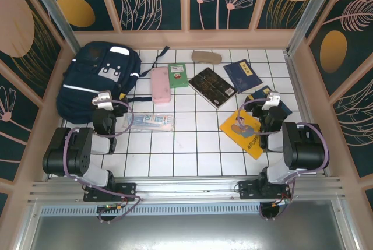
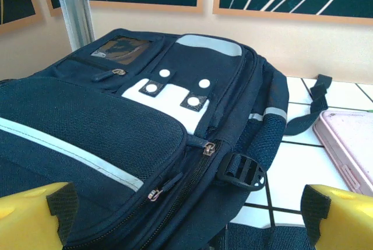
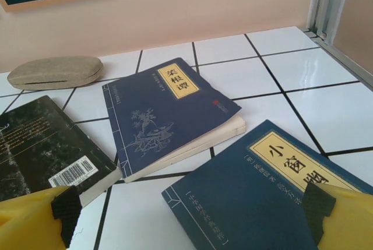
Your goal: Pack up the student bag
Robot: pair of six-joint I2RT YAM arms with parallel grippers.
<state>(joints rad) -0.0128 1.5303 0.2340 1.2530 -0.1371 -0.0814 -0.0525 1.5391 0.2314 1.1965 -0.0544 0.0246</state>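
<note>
bag: bag (image 1: 99,81) lies flat at the far-left of the table (image 1: 186,157), front up; long axis runs near-left to far-right, label end toward the back wall.
right of bag: pink case (image 1: 159,85) just beside; then green book (image 1: 178,75), black book (image 1: 213,87), tan case (image 1: 206,57), navy book (image 1: 244,76).
near-right of bag: clear pouch (image 1: 150,123); yellow book (image 1: 246,130) well apart.
left gripper (image 1: 103,99): over the bag's near-right edge, jaws wide apart, empty.
right gripper (image 1: 270,102): well right of the bag, jaws wide apart, empty.

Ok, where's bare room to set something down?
Bare: the near-middle of the table between clear pouch and yellow book, and the far right corner past the far blue book. Crowded: the far row from student bag to black book.
</note>
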